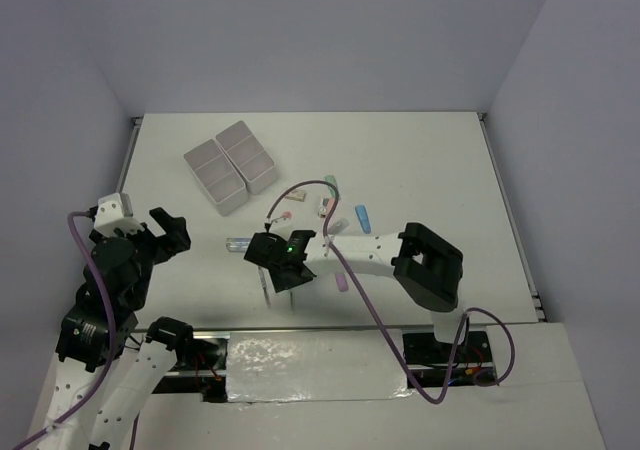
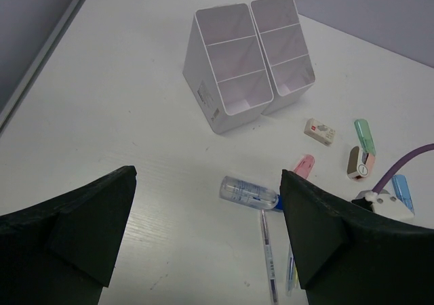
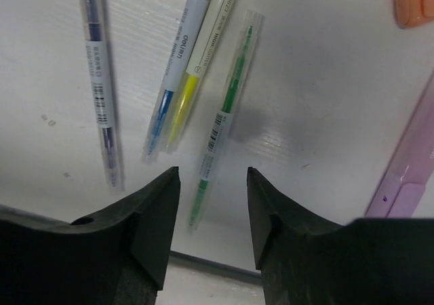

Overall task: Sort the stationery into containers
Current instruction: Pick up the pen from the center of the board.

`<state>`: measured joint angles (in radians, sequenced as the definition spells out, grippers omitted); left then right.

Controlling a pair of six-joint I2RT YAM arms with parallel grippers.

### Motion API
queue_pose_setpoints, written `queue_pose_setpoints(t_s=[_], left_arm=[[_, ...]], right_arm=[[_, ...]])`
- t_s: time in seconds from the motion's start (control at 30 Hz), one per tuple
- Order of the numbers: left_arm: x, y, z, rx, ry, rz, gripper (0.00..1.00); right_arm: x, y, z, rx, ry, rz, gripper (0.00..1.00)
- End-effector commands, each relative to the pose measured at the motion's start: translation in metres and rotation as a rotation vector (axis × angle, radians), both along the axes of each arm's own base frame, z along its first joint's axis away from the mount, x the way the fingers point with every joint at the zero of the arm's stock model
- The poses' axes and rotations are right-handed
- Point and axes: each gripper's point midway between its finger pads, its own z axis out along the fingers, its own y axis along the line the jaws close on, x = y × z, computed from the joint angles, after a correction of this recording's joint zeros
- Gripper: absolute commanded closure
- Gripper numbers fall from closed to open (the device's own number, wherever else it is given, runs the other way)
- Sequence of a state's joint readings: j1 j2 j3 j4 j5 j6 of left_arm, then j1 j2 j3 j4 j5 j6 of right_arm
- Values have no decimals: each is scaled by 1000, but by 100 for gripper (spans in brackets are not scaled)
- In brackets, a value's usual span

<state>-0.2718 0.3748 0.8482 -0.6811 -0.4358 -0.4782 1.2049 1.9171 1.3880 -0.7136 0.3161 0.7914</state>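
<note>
Pens lie across the top of the right wrist view, green pen ending between the right gripper's parted, empty fingers. Bins sit upper left in the top view; left gripper gapes wide at far left.

Four pens, six bin compartments, one clear tube.
</note>
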Motion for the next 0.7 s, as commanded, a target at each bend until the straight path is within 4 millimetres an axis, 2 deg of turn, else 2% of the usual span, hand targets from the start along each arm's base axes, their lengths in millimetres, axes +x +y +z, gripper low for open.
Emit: queue_pose_setpoints(t_s=[0.0,0.2,0.5,0.67], left_arm=[[0,-1,11,-22,-46,-4,1],[-2,-2,12,-27,-56,-8,1],[-5,-1,13,-31,-67,-6,1],[-5,-2,14,-33,-67,-12,1]], right_arm=[[6,8,-4,20,9,-21,50],[6,10,-15,17,35,-12,57],[5,-1,-36,-37,73,-24,62],[-2,-12,-45,-38,97,-37,75]])
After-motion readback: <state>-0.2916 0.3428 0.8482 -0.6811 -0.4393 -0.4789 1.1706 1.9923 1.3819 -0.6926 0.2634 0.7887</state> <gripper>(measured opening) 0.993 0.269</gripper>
